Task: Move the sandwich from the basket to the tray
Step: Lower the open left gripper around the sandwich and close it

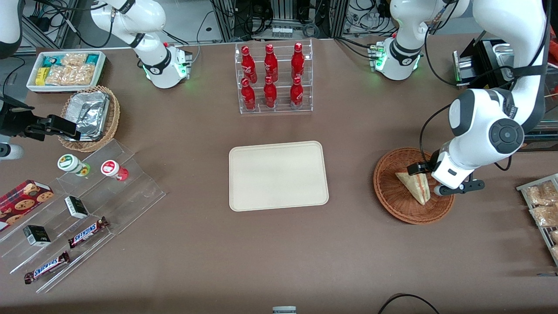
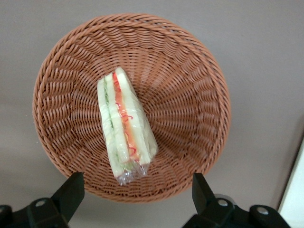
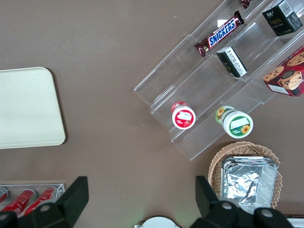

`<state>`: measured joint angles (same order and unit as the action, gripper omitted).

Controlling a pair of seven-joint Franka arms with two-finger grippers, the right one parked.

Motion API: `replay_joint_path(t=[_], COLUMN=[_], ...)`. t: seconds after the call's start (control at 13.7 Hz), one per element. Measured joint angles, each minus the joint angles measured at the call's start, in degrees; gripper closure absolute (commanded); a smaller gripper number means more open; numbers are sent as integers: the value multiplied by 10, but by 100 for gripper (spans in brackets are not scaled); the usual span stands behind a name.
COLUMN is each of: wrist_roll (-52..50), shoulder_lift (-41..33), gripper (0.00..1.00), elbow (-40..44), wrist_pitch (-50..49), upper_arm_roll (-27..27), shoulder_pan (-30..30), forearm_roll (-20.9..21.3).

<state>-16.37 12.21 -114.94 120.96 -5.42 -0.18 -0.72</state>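
In the front view, the left arm's gripper (image 1: 429, 179) hangs over the round reddish-brown wicker basket (image 1: 392, 196), at 3 o'clock from the flat beige rectangular tray (image 1: 278, 175) on the brown counter (image 1: 279, 253).

In the left wrist view, the wrapped triangular sandwich (image 2: 124, 127) lies in the basket (image 2: 190, 95); the black fingers (image 2: 71, 192) stand wide open, holding nothing.

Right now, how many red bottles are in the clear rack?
6. Three red bottles stand on the clear rack's upper step, three on its lower step. None seem hidden. The gripper hovers open over the sandwich.
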Motion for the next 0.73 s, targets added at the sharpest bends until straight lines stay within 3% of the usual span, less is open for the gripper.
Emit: replay_joint_path(t=[0.73], wrist_roll=[-182], shoulder_lift=[-1], gripper=[0], elbow=[-68], wrist_pitch=[109], upper_arm_roll=[1], shoulder_pan=[9], forearm_roll=[-1])
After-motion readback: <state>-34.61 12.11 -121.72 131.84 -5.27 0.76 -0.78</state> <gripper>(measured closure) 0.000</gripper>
